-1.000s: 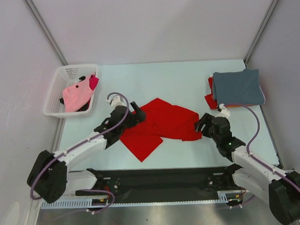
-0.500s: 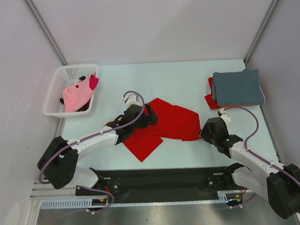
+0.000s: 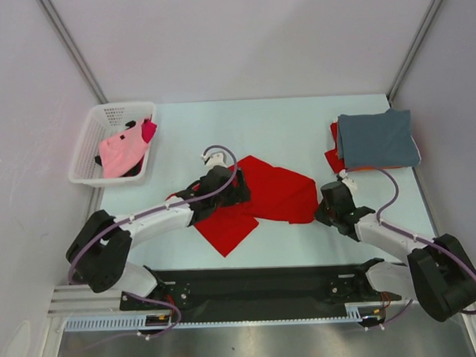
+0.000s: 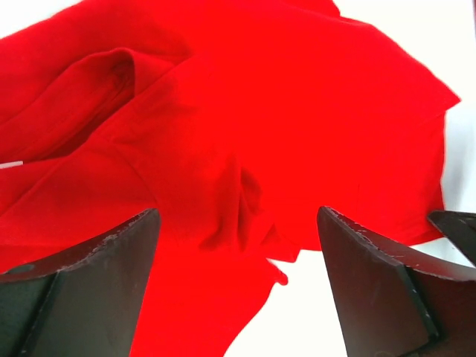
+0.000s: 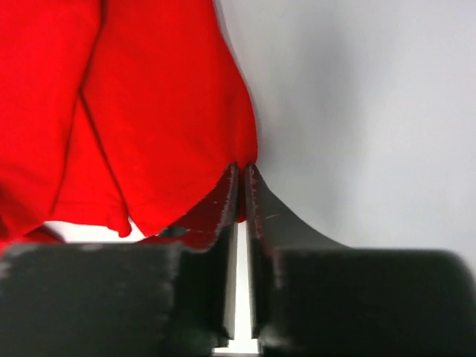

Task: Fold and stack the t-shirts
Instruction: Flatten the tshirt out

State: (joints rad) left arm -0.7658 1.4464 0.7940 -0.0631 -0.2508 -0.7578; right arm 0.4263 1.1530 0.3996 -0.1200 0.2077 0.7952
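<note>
At far left, the white basket (image 3: 90, 137) holds a pink t-shirt (image 3: 120, 152) awaiting its turn. Mid-table, the left gripper (image 4: 236, 216) hangs wide-jawed over the crumpled red t-shirt (image 3: 274, 194), apparently ready to take a fold. The right gripper (image 5: 242, 169) pinches its right hem, likely to pull it flat. Beyond, a folded grey-blue t-shirt (image 3: 376, 138) tops the stack.

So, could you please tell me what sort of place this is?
Probably a robotics lab cell, not a home: bare white walls enclose the table, the left arm and right arm are bolted at its near edge, and a red t-shirt and white basket sit on it.
</note>
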